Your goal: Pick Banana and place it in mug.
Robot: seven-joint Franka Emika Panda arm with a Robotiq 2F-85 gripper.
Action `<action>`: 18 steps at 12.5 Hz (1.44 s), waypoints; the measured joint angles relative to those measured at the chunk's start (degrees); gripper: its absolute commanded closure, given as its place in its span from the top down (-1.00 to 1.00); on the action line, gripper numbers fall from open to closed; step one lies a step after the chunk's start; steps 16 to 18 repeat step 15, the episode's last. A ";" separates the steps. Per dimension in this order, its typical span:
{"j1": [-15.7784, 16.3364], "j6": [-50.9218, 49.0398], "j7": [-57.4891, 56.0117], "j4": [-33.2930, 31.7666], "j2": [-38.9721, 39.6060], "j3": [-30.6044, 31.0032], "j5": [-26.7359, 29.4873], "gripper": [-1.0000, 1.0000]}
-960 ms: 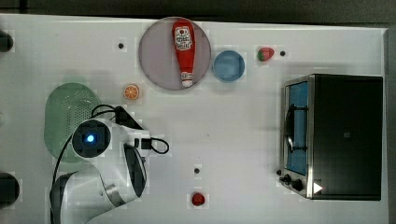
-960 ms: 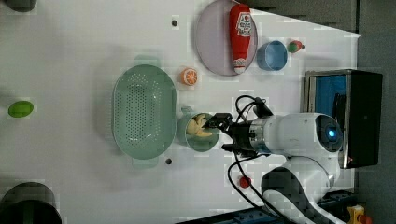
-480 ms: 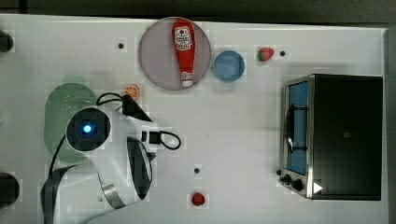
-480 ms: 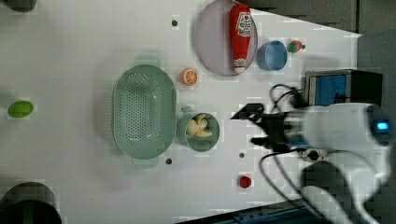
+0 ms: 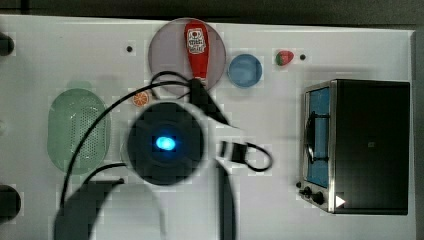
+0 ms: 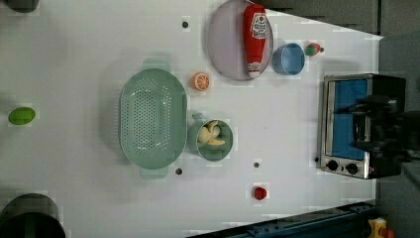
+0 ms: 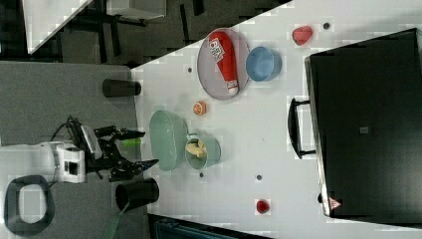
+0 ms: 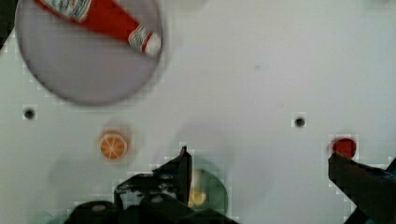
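My arm has pulled up and away from the round teal-green mug (image 6: 212,140) since a second ago, pincer (image 7: 133,148) spread wide and empty; the small pale yellow toy banana (image 6: 210,135) sits inside the mug, just beside the pale green perforated oval basket (image 6: 152,117). I judge the placement done. In the top view my wrist covers the mug, and in the left view my arm is a dark blur over the black-and-silver toaster oven (image 6: 350,126).

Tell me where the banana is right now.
In the left view, the banana lies inside the mug, which stands just right of the green basket and below the orange slice.
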 measured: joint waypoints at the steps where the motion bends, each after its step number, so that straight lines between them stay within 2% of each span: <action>1: -0.20 -1.98 -2.04 1.90 -0.38 -2.14 -0.22 1.00; 4: -0.92 -4.31 -7.51 4.36 -1.68 -8.48 -0.93 1.00; 7: -3.20 -7.73 -11.16 5.76 -1.99 -11.60 -1.21 1.00; 10: -3.23 -12.00 -12.46 5.43 -2.17 -11.62 -2.12 1.00; 18: -2.36 -11.48 -13.73 4.03 -0.72 -10.65 -2.46 1.00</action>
